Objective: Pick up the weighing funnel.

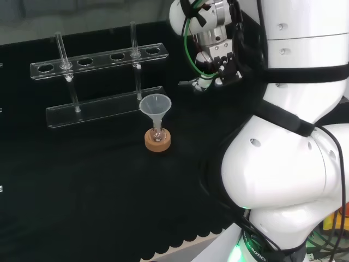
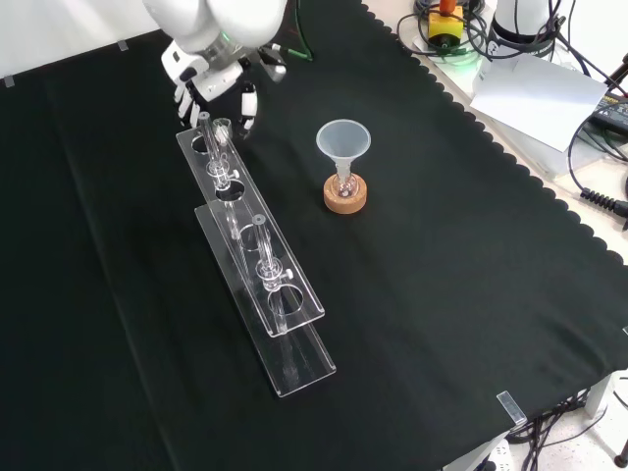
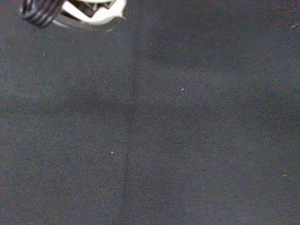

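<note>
In the head view the hand [image 1: 218, 61] hangs above the cloth, to the right of the rack's far end. The front view shows the hand [image 2: 211, 80] at the top, just behind the rack's upper end, its fingers [image 2: 248, 104] pointing down, curled, with the small glass weighing funnel held between them. In the wrist view a blurred white part of the hand [image 3: 89, 11] hangs over bare black cloth. The big funnel [image 1: 155, 105] [image 2: 342, 140] stands mouth up in a small flask on a cork ring [image 1: 157, 140] [image 2: 345, 197].
A clear test tube rack [image 1: 98, 60] [image 2: 257, 257] with a few tubes stands on the cloth beside the funnel. The arm's white links [image 1: 294, 136] fill the head view's right. Cables and boxes [image 2: 530, 59] lie beyond the cloth's scalloped edge.
</note>
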